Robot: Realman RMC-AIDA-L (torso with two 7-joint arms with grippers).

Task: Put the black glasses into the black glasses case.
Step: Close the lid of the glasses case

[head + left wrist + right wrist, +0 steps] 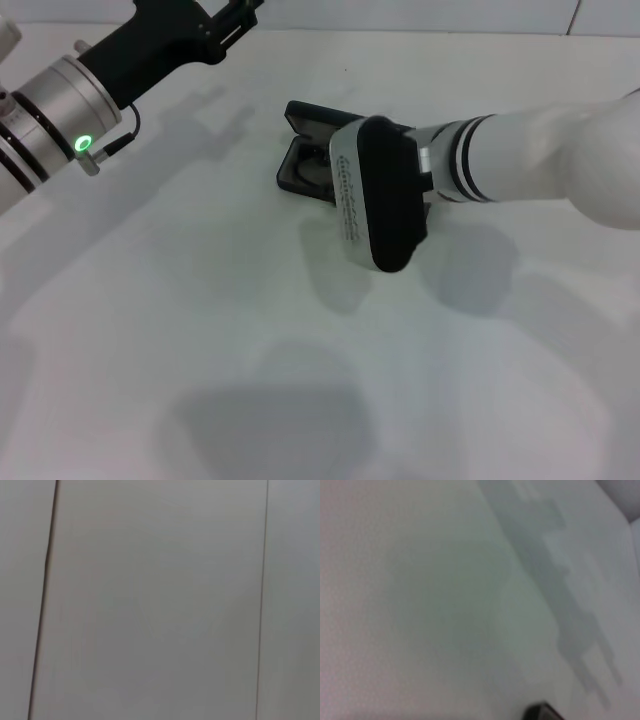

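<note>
The black glasses case (pixel 306 150) lies open on the white table at the middle back, its lid standing up behind the grey-lined tray. A thin dark shape in the tray (pixel 318 163) looks like the black glasses, but my right arm covers most of it. My right gripper (pixel 372 195) hangs right over the case's right half, and its black-and-white body hides the fingers. A black corner of the case (pixel 542 712) shows in the right wrist view. My left gripper (pixel 228 20) is raised at the far back left, cut off by the picture's edge.
Bare white table (pixel 200 330) spreads in front of and left of the case, crossed by the arms' shadows. The left wrist view shows only a pale panelled wall (pixel 160 600) with dark seams.
</note>
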